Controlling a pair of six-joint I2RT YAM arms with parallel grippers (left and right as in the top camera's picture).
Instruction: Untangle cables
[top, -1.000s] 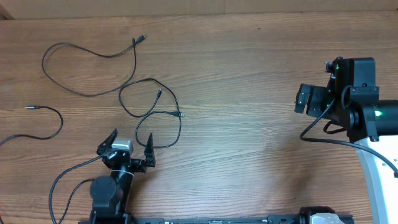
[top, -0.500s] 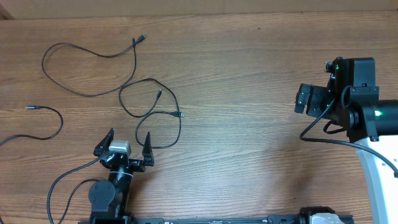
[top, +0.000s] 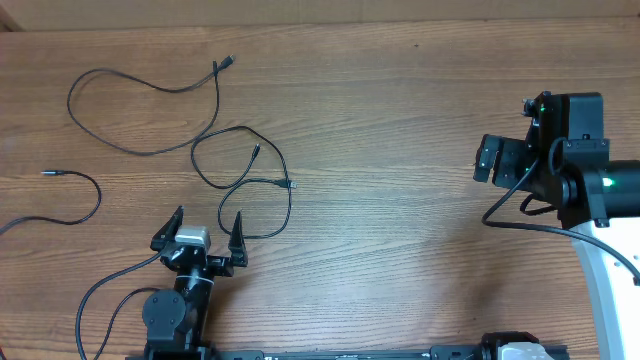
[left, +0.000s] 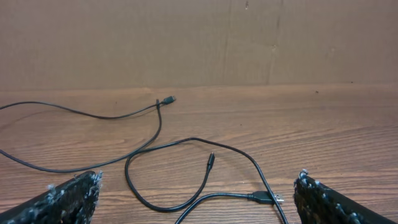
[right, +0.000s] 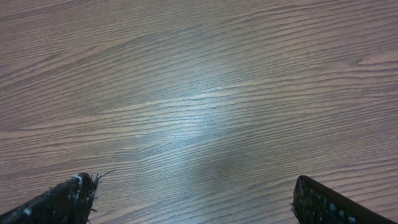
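Three thin black cables lie on the left of the wooden table. One cable (top: 140, 150) (left: 93, 115) curves wide at the far left, and its plug (top: 228, 62) points away from me. A looped cable (top: 240, 128) (left: 186, 142) crosses itself, with a silvery plug (top: 288, 185) (left: 267, 198). These two run very close together near the loop's left side. A third cable (top: 88, 190) lies apart at the left edge. My left gripper (top: 205, 226) (left: 198, 182) is open just short of the loop and holds nothing. Over bare wood at the right, my right gripper (top: 488, 158) (right: 193, 182) is open too.
The thicker black cable (top: 95, 295) of the left arm trails along the near edge. The right arm's body (top: 585, 185) and its white base (top: 610, 290) fill the right edge. A brown wall (left: 199, 43) rises behind the table's far edge.
The left gripper barely moved, then stayed still. The cables and the right arm have not moved.
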